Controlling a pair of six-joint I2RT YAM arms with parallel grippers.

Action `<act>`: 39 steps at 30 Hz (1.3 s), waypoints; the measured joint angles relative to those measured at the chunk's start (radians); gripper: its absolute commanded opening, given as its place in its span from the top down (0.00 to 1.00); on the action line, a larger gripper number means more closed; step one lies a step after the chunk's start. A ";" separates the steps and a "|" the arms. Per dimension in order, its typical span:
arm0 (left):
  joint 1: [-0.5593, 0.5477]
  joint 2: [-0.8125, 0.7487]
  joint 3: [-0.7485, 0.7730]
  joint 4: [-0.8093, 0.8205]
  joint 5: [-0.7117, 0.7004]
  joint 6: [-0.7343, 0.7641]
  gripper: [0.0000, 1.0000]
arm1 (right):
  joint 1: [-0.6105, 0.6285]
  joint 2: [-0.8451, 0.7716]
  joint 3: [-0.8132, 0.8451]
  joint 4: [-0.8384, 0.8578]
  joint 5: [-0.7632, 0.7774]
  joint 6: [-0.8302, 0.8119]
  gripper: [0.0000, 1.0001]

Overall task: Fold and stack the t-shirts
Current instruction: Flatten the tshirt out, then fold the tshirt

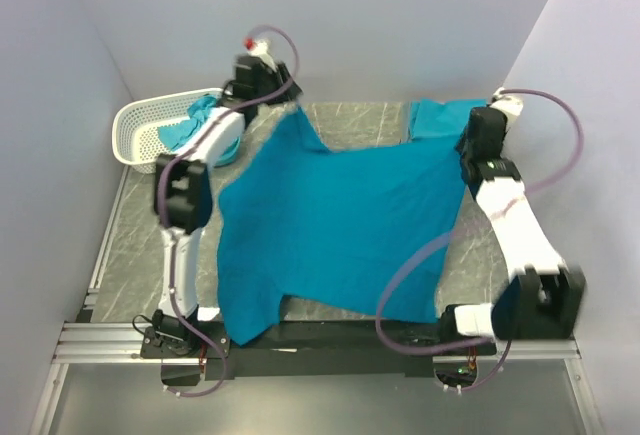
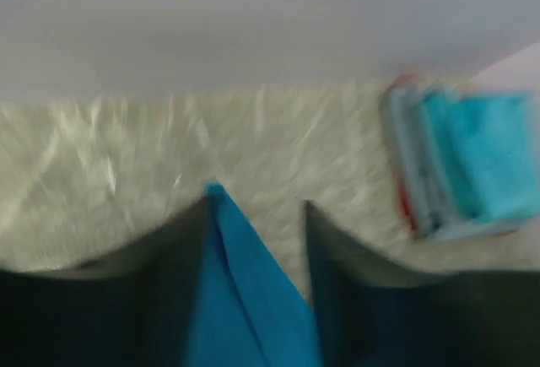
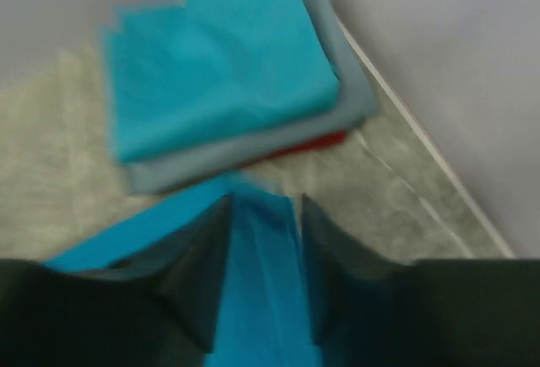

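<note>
Spread teal t-shirt (image 1: pixel 340 215): lies opened out across the middle of the top view, covering most of the grey marbled table (image 1: pixel 370 120). One corner reaches toward the upper left, another toward the right edge.

Left gripper (image 2: pixel 257 207): at the shirt's upper-left corner in the top view. In its wrist view a pointed fold of teal cloth sits between the dark fingers (image 2: pixel 169 274), lying against the finger on the frame's left. Bare table shows between the cloth and the other finger, so the jaws are parted a little and not pinching.

Right gripper (image 3: pixel 265 202): at the shirt's right-hand corner, in the right of the top view. Teal cloth fills the narrow gap between its fingers (image 3: pixel 194 291). The view is blurred, so I cannot tell whether the jaws grip the cloth or merely flank it.

Folded stack (image 3: pixel 219 63): turquoise on top, grey beneath, a red edge at the bottom, in the table's upper-right corner, just beyond the right gripper.

White lattice basket (image 1: pixel 140 125): upper left of the top view, with crumpled teal shirts (image 1: pixel 195 120) inside.
</note>
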 measured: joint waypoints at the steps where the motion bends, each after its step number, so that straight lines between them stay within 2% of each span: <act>1: -0.007 0.094 0.060 -0.044 0.001 0.003 0.27 | -0.026 0.074 0.006 -0.003 -0.015 0.003 0.27; 2: -0.014 0.156 0.098 -0.076 0.001 0.008 0.12 | -0.042 0.130 0.014 -0.008 -0.023 0.008 0.24; 5: -0.038 0.233 0.095 -0.153 -0.003 0.022 0.05 | -0.066 0.289 0.074 -0.040 -0.043 0.007 0.22; 9: -0.071 0.133 -0.049 -0.117 -0.020 0.033 0.04 | -0.060 0.315 0.084 -0.042 -0.091 0.016 0.22; 14: -0.106 -0.144 -0.291 -0.036 -0.037 0.041 0.04 | -0.016 0.172 0.011 0.001 -0.166 0.040 0.23; 19: -0.108 -0.332 -0.460 0.024 -0.090 0.040 0.02 | 0.119 0.050 -0.116 0.047 -0.246 0.083 0.23; 24: -0.100 -0.371 -0.657 0.036 -0.126 0.039 0.02 | 0.255 0.042 -0.251 0.051 -0.321 0.151 0.26; 29: -0.100 -0.376 -0.848 -0.006 -0.183 0.034 0.00 | 0.325 0.040 -0.348 0.043 -0.370 0.209 0.28; 33: -0.100 -0.414 -0.928 -0.014 -0.252 0.013 0.01 | 0.335 0.043 -0.385 0.040 -0.377 0.238 0.28; 39: -0.100 -0.425 -0.950 0.001 -0.296 -0.015 0.01 | 0.335 0.111 -0.390 0.024 -0.394 0.256 0.29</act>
